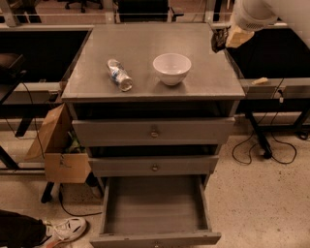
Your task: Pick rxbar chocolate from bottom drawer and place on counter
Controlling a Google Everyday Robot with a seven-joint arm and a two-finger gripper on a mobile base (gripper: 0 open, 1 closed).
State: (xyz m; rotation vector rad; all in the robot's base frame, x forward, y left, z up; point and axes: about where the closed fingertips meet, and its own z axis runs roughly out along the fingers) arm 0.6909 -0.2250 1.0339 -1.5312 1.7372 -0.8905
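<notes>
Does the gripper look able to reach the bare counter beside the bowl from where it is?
Probably yes: the gripper, holding the bar, hangs at the right edge of the counter, and nothing stands between it and the bowl.

Arm [286, 8]: one white, thick-bodied arm enters from the upper right corner of the view and slopes down toward the left. Only its last section is in view; the rest lies outside the picture.

Wrist [249, 15]: a rounded white housing that ends the arm, facing down and to the left.

Gripper [225, 38]: sits just below the wrist, raised over the right-hand edge of the counter [145, 46] toward its rear and clear of the surface. The tan fingers [238, 37] point left and slightly down and are closed on a small dark snack bar [218, 39], which sticks out on their left side.
</notes>
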